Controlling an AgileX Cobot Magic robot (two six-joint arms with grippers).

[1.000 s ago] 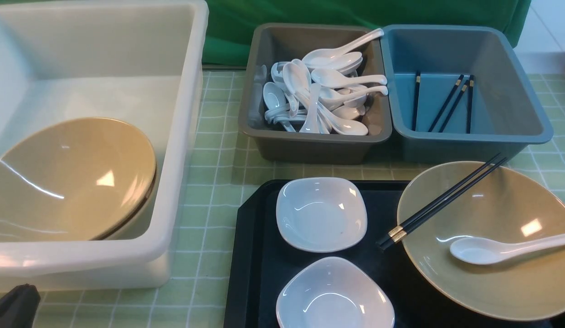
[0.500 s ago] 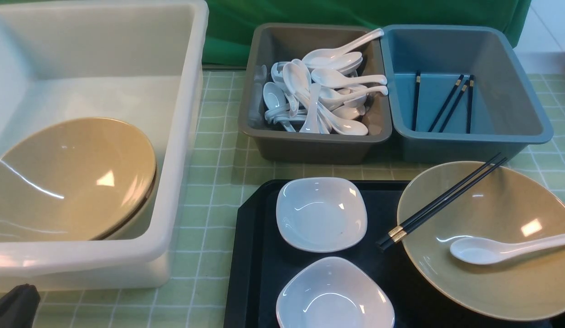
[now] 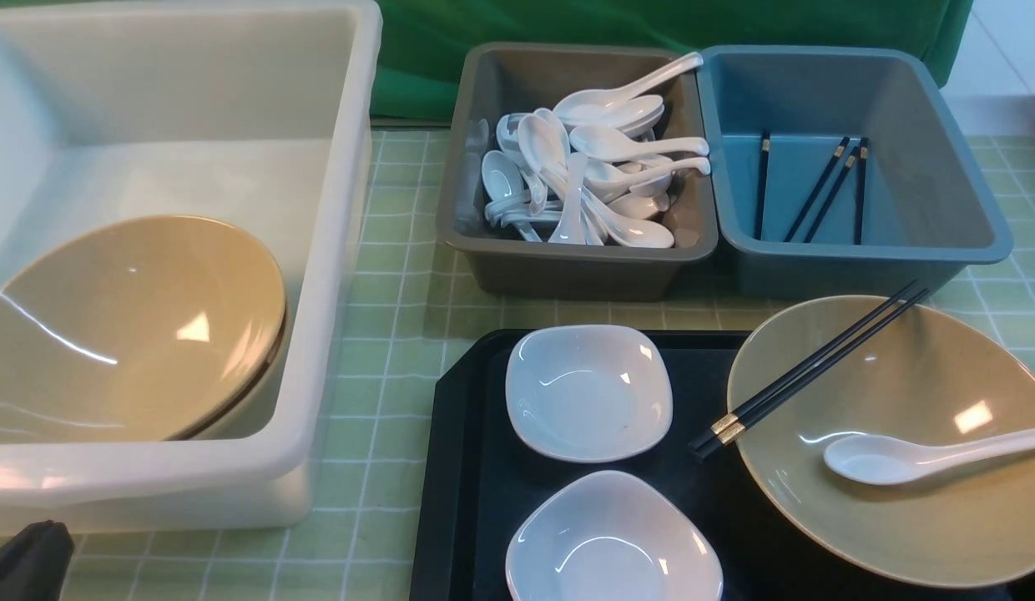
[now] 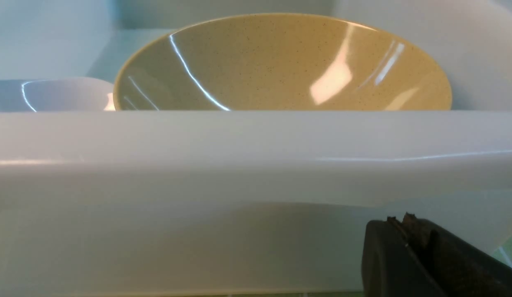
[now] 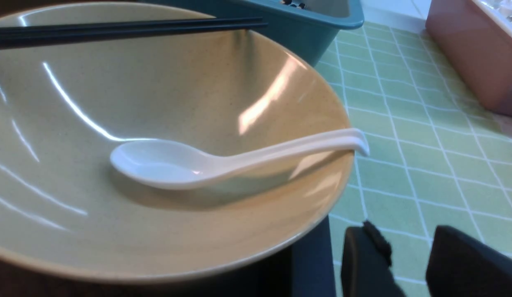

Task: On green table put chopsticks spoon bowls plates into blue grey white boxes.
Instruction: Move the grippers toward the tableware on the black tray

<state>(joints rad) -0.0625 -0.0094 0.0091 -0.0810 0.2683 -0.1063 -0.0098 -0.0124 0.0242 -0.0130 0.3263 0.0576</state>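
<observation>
Spoon (image 3: 918, 455) position governs the coming move. It lies inside the tan bowl (image 3: 860, 534), which sits on the black tray (image 3: 467, 467) at the robot's right side of the tabletop (image 3: 401, 334). The scoop rests low on the bowl's inner wall. The handle runs up and out over the bowl's right rim, so the long axis lies roughly left to right across the front view, handle end outermost.

The right gripper (image 5: 406, 243) stands just outside that same rim, over the green cloth, jaws apart with nothing between them. In the right wrist view the handle tip is the part of the spoon nearest to it; the scoop lies farther in, toward the bowl's centre. The left gripper (image 4: 404, 225) is closed and empty, low in front of the near wall of the white box (image 3: 334, 250), well apart from the spoon. The right arm is therefore judged the one to use.

Probable approach: take the handle where it overhangs the rim, jaws set across the long axis. The chopsticks (image 3: 810, 371) cross the bowl's far-left part, apart from the handle. Likely destination: the grey box (image 3: 567, 267), which holds other spoons.
</observation>
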